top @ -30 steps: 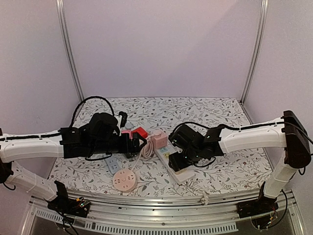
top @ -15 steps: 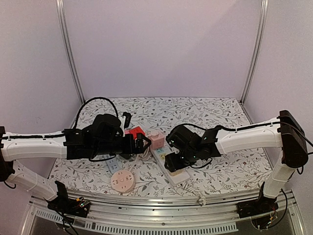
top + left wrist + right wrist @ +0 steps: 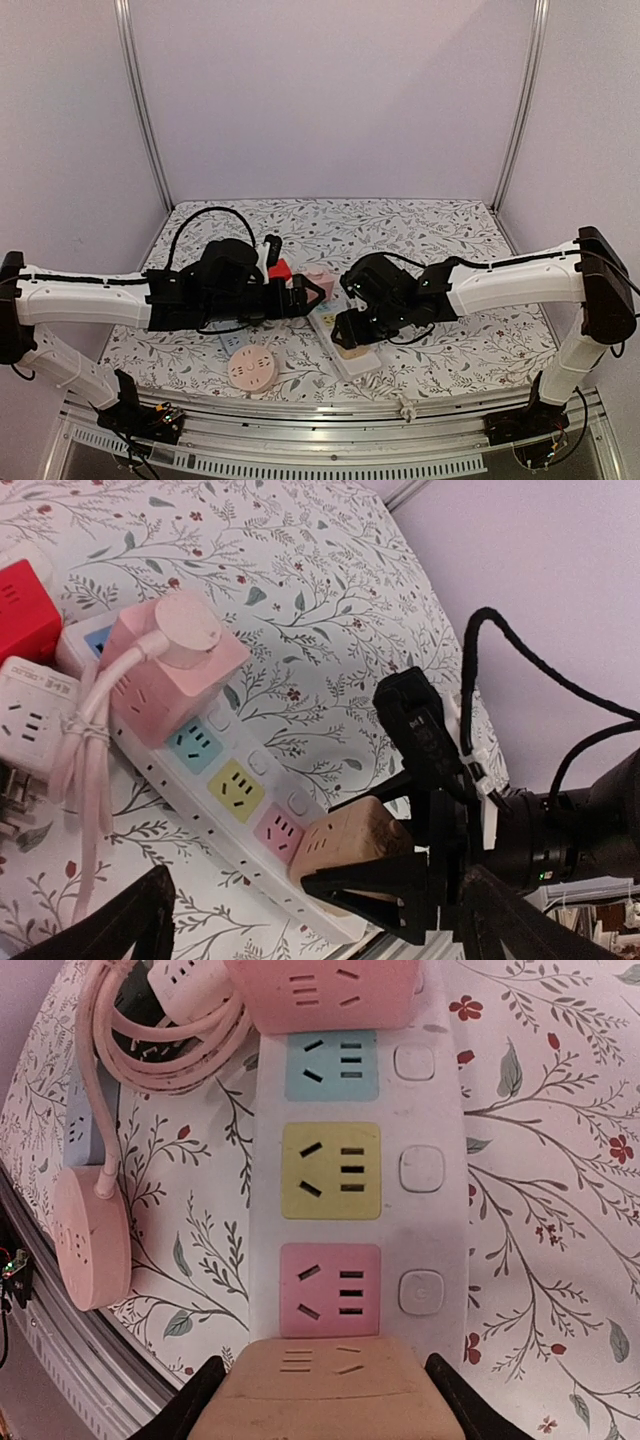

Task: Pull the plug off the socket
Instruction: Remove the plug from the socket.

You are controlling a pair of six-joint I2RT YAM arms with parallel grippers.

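Observation:
A white power strip point(image 3: 328, 328) with blue, yellow and pink sockets point(image 3: 330, 1170) lies slanted on the floral table. A tan cube plug point(image 3: 325, 1390) sits on the strip's near end, beside the pink socket point(image 3: 278, 832). My right gripper point(image 3: 325, 1405) is shut on it, one black finger point(image 3: 195, 1405) on each side; the same grip shows in the top view point(image 3: 350, 340). A pink cube plug point(image 3: 175, 665) with a coiled pink cord sits on the strip's far end. My left gripper point(image 3: 305, 293) hangs open beside that pink cube, with nothing between its fingers point(image 3: 130, 920).
A round pink socket point(image 3: 250, 367) lies near the front edge, left of the strip. A red cube point(image 3: 25, 605) and a white cube point(image 3: 30, 720) sit behind the left gripper. A black cable point(image 3: 205, 220) loops over the left arm. Walls close in the back and sides.
My left gripper has moved right, up to the pink cube at the strip's far end. The right gripper, still shut on the tan plug, has shifted slightly left with the strip's end.

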